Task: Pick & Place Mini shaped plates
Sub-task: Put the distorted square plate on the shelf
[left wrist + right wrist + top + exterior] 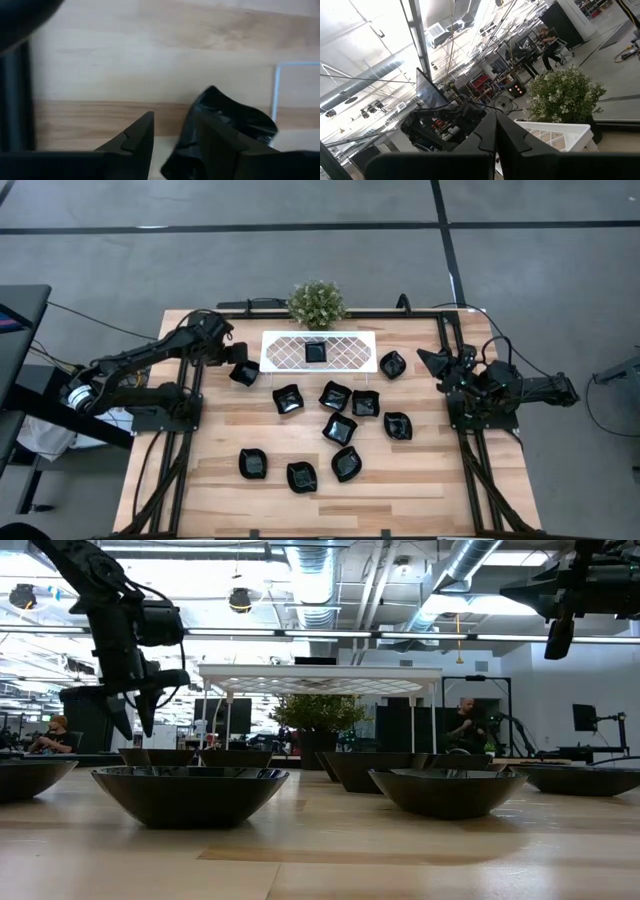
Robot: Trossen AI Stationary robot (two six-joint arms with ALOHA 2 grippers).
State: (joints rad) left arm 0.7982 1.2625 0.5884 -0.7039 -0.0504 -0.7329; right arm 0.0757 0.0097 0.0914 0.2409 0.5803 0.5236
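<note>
We are seeing the left pincer (240, 365) hovering near the counter's (220, 480) far left corner, just off the left end of the white lattice tray (350, 358). Its fingers (135, 140) are standing apart above one black mini plate (244, 373); they are not yet gripping it. The tray is carrying a single square mini plate (315, 352) at its middle. The other mini plates (338, 428) are lying scattered over the counter's middle and toward its near edge. A potted plant (316, 303) is standing at the far edge behind the tray. The right pincer (495, 131) is waiting shut and empty at the counter's right edge.
</note>
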